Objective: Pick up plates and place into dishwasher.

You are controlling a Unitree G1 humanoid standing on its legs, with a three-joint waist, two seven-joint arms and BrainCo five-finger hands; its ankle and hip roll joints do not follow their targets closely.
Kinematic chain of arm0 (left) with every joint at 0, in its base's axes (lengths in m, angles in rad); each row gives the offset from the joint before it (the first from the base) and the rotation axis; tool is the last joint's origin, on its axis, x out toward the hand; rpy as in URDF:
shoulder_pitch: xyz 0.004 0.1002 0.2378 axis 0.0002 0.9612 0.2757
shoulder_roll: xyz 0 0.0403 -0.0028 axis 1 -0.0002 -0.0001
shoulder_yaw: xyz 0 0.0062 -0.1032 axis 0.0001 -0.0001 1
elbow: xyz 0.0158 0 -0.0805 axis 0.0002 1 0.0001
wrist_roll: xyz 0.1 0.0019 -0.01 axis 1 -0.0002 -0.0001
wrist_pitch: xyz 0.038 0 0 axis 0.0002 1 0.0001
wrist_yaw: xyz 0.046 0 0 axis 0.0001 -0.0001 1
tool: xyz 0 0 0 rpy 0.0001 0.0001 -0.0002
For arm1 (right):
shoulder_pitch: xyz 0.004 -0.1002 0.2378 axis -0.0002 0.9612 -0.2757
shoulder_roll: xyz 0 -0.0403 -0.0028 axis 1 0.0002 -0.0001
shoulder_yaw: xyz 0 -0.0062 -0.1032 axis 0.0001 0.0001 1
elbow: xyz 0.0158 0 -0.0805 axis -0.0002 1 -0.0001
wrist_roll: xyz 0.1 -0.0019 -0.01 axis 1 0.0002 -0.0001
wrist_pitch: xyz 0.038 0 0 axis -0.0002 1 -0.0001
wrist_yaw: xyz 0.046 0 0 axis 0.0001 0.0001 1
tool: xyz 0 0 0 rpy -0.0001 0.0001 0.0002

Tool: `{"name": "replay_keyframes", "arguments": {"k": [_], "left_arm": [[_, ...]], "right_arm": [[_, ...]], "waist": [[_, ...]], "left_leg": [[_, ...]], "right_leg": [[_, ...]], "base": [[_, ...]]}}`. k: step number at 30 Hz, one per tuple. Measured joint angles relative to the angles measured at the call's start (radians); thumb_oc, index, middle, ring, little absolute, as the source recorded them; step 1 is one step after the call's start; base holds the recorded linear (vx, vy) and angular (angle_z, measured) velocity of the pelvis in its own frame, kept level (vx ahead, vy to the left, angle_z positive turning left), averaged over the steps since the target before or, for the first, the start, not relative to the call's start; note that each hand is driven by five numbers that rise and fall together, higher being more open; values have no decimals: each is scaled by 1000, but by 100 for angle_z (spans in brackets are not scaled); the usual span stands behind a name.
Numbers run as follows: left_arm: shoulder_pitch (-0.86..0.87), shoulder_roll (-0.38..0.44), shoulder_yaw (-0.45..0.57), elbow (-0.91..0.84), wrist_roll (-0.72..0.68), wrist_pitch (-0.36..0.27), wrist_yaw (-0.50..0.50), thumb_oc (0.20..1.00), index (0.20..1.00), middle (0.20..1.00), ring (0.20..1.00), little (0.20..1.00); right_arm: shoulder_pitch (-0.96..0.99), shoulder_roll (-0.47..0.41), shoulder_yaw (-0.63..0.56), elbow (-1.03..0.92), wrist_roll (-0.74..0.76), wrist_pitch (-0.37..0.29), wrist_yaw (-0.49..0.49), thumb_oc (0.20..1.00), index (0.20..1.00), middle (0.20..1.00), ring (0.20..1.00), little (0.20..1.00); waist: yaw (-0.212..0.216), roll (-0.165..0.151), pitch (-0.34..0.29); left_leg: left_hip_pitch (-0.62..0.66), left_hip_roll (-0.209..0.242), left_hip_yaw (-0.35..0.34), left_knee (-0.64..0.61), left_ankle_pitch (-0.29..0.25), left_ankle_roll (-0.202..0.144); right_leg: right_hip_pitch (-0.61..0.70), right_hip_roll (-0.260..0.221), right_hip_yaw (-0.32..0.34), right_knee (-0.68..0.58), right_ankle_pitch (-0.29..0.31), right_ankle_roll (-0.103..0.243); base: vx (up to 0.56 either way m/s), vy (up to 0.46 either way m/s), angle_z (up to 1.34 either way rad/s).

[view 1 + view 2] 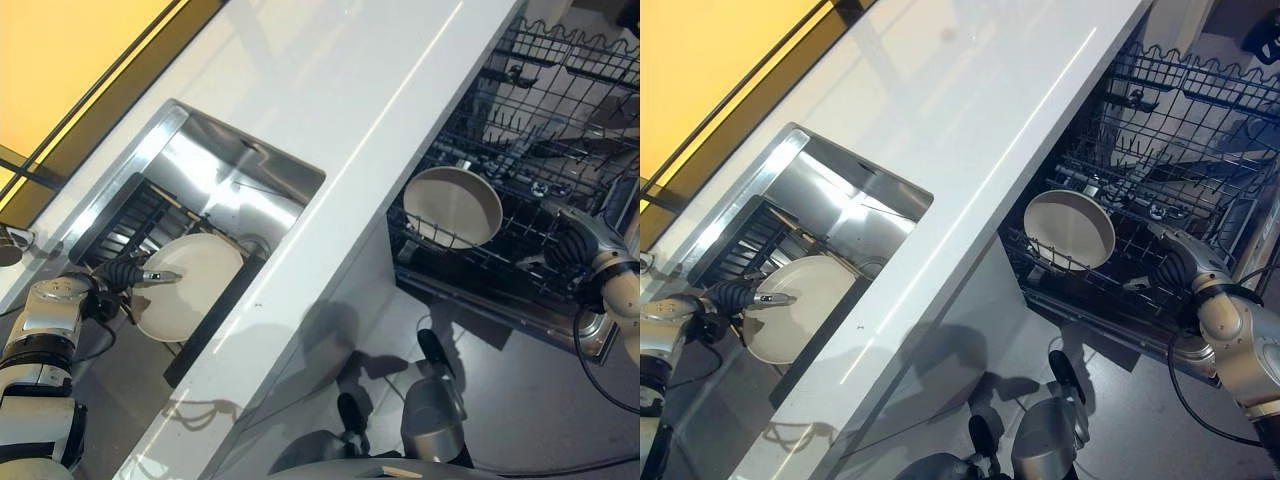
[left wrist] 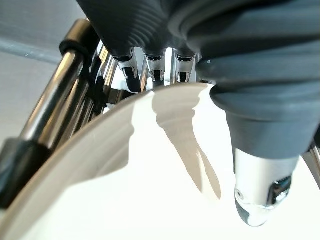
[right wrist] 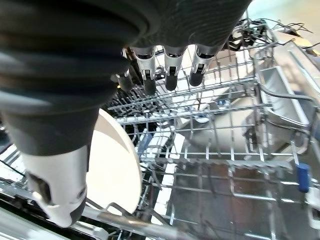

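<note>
Plate (image 1: 190, 290) stands on edge in the black rack (image 1: 125, 225) inside the steel sink (image 1: 230, 175), and my left hand (image 1: 125, 272) is on its rim. Left arm comes in low from my left side, wrist tilted well down, hand pointing across the sink toward the counter. In the left wrist view my thumb (image 2: 262, 200) lies over the plate's white face and my fingers (image 2: 155, 70) go behind its edge, so the rim is between them, not pinched. That hand is wide open, fingertips in sight at the plate's edge.

Second plate (image 1: 452, 207) sits upright in the lower dishwasher rack (image 1: 540, 190), near the rack's front corner closest to the white counter (image 1: 330, 200). My right hand (image 1: 572, 245) hangs over that rack, just beside this plate but apart from it. Right arm is bent, coming in from my right side, hand aimed down into the wire tines. In the right wrist view the fingers (image 3: 170, 70) are straight and spread from the thumb (image 3: 57, 185), holding nothing; plate edge shows just past the thumb.
</note>
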Motion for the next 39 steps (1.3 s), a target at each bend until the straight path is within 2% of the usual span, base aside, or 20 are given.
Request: {"name": "replay_keyframes", "arguments": {"k": [4,9,13,14,16,17,22,24,27,39], "left_arm": [[7,1,-1,-15,47,0,-56,1000,1000,1000,1000,1000],[30,3,-2,-40,90,0,-75,1000,1000,1000,1000,1000],[81,22,-7,-96,94,-1,-150,1000,1000,1000,1000,1000],[88,25,-5,-101,94,-1,-152,853,853,853,853,853],[108,41,-3,-111,83,-1,-153,360,360,360,360,360],[114,48,0,-115,70,-1,-153,200,200,200,200,200],[181,133,6,-212,-43,-4,-178,200,200,200,200,200],[201,144,-1,-261,-73,-15,-217,200,200,200,200,200],[208,147,-1,-286,-103,-32,-224,200,200,200,200,200],[254,210,-5,-411,-112,-50,-224,200,200,200,200,200]], "right_arm": [[1,1,0,-1,1,0,-3,1000,1000,1000,1000,1000],[18,1,1,-2,24,2,-13,1000,1000,1000,1000,1000],[41,3,4,-2,40,2,-21,1000,1000,1000,1000,1000],[45,6,7,-2,41,3,-26,1000,1000,1000,1000,1000],[47,7,26,-2,54,3,-30,1000,1000,1000,1000,1000],[51,7,33,-2,63,4,-34,1000,1000,1000,1000,1000],[94,49,36,-2,79,7,-57,1000,1000,1000,1000,1000],[110,52,37,-2,80,6,-61,1000,1000,1000,1000,1000],[112,53,37,-2,101,5,-74,1000,1000,1000,1000,1000],[120,62,37,-1,142,3,-105,1000,1000,1000,1000,1000]], "waist": [[9,0,-16],[28,-8,-49],[51,-14,-102],[55,-18,-111],[57,-30,-130],[58,-38,-134],[71,-65,-150],[88,-66,-151],[111,-70,-154],[152,-121,-184]], "left_leg": [[4,4,-19,0,-1,-1],[4,9,-38,1,-1,-3],[4,15,-45,-1,-3,-5],[4,16,-45,-1,-4,-7],[3,20,-48,-1,-4,-8],[4,22,-51,-1,-5,-9],[5,26,-68,-2,-5,-10],[3,25,-71,-2,-5,-11],[5,28,-80,-1,-4,-13],[3,34,-104,-3,-1,-17]], "right_leg": [[14,0,-19,0,-3,-3],[27,2,-37,0,-8,-6],[35,5,-52,0,-16,-8],[36,7,-52,0,-16,-9],[39,11,-56,-1,-17,-11],[43,12,-58,-1,-18,-12],[52,14,-76,-1,-22,-14],[54,13,-79,-1,-23,-14],[61,14,-86,-1,-25,-16],[72,17,-111,-1,-31,-19]], "base": [[-8,-107,13],[-7,-99,10],[-13,-95,10],[-22,-92,1],[-28,-90,5],[-28,-93,7],[-13,-78,8],[-1,-63,6],[-8,-49,10],[-2,-31,6]]}}
